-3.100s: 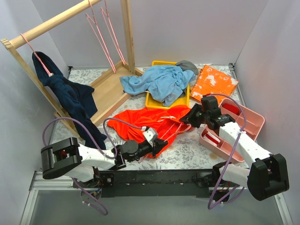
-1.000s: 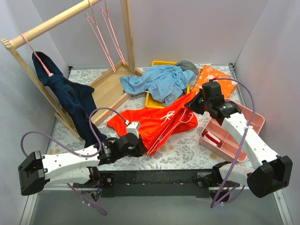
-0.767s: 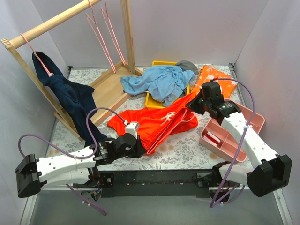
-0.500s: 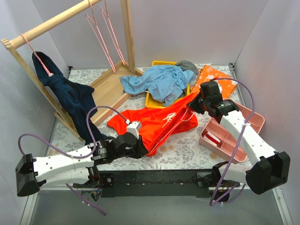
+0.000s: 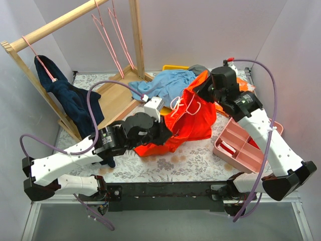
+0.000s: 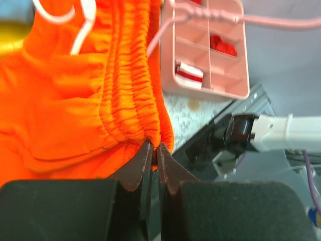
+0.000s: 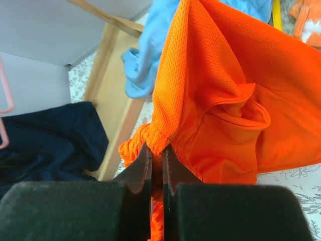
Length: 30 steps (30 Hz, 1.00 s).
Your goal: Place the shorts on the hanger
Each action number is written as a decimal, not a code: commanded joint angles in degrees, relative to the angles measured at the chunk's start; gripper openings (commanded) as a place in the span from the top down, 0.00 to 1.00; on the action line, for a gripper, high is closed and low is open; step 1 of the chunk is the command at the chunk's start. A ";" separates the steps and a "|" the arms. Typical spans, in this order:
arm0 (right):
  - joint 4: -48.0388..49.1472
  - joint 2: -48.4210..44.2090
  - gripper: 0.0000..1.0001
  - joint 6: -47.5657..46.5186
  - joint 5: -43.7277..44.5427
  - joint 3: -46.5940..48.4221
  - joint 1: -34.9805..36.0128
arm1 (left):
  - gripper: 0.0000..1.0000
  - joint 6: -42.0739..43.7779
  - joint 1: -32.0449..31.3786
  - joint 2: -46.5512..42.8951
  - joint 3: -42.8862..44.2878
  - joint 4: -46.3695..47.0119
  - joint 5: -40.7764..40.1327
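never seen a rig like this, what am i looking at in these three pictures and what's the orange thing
These are two robot arms bolted at the near edge of a table, each ending in a two-finger gripper. The wide picture comes from a fixed camera above and behind them; the other two come from a camera on each wrist, so its own dark fingers show at the bottom. The orange thing is a pair of shorts. The left gripper is pinched shut on the gathered waistband and the right gripper on another edge, so the shorts are held up between them. Around them: a wooden rack with pink hangers and a navy garment, a light blue garment over a yellow tray, and a pink divided tray.
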 commanded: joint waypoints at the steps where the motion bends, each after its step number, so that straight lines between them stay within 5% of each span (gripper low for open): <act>1: -6.20 0.70 0.99 0.25 3.42 14.52 -0.04 | 1.00 9.18 -0.24 4.63 13.86 -6.04 -4.40; 6: -12.54 5.54 0.99 -0.19 -1.40 23.62 -2.40 | 1.00 9.81 -0.06 7.27 19.18 -8.07 -6.06; 11: -7.11 5.81 0.99 -1.87 -12.03 9.01 -5.93 | 1.00 9.12 5.97 2.54 5.95 -2.63 -3.36; 20: 5.46 5.28 0.99 6.12 -14.06 -13.28 -6.63 | 0.99 6.73 10.04 3.49 -11.32 13.81 9.48; 23: 7.85 6.50 0.99 7.54 -15.74 -16.89 -7.16 | 0.87 6.47 10.83 6.83 -12.20 14.61 11.24; 24: 7.85 7.03 0.99 7.63 -16.09 -17.16 -7.33 | 0.61 6.90 10.92 7.09 -12.29 14.69 11.51; 28: 6.71 10.11 0.99 6.84 -18.27 -16.20 -8.47 | 0.40 8.40 11.01 4.30 -12.90 13.65 14.58; 30: 6.79 10.20 0.99 6.49 -18.55 -16.19 -8.83 | 0.38 9.01 11.01 2.89 -13.08 10.67 14.59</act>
